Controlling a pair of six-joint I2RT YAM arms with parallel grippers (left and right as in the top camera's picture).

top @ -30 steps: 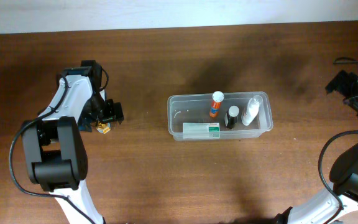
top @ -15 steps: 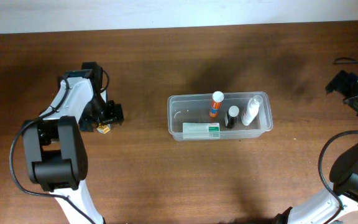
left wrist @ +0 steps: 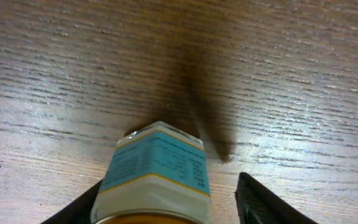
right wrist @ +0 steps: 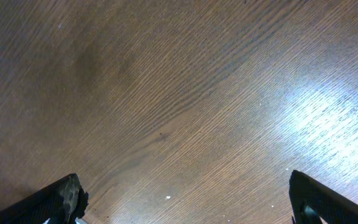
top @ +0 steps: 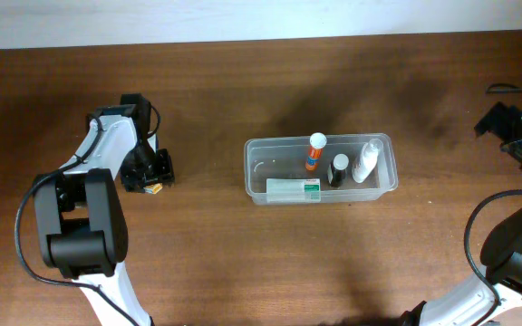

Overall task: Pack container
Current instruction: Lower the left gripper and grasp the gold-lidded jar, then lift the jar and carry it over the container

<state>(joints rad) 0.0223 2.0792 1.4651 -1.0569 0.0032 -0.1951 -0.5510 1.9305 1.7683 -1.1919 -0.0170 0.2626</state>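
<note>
Since a second ago the left arm has not shifted sideways in the overhead view. Its gripper (top: 150, 175) is over the same patch of the wooden table (top: 243, 272), and the container and its load have not moved.

Nearest the left wrist camera is a small bottle (left wrist: 157, 168) with a teal and white label and an amber body. It sits between the two dark fingers. The left finger (left wrist: 79, 205) seems to meet its side, while bare wood shows between the bottle and the right finger. So I read the jaws as partly spread around it, not yet clamped.

Farther off, at 3 o'clock from that gripper, the clear plastic container (top: 320, 139) stands mid-table. Inside it are a green and white box (top: 293, 188), an orange bottle with a white cap (top: 313, 154), a small black bottle (top: 339, 170) and a white bottle (top: 365, 161).

Farthest, at the 3 o'clock edge, the right gripper (top: 513, 127) is spread wide over bare wood and holds nothing.

The step in hand looks like picking up the last loose item. The next move calls for closing squarely on the bottle, lifting it, then carrying it to the free end of the container at its 9 o'clock side.

The bottle's near end is cut off, and its label print is too blurred to read. It rests on the table.
</note>
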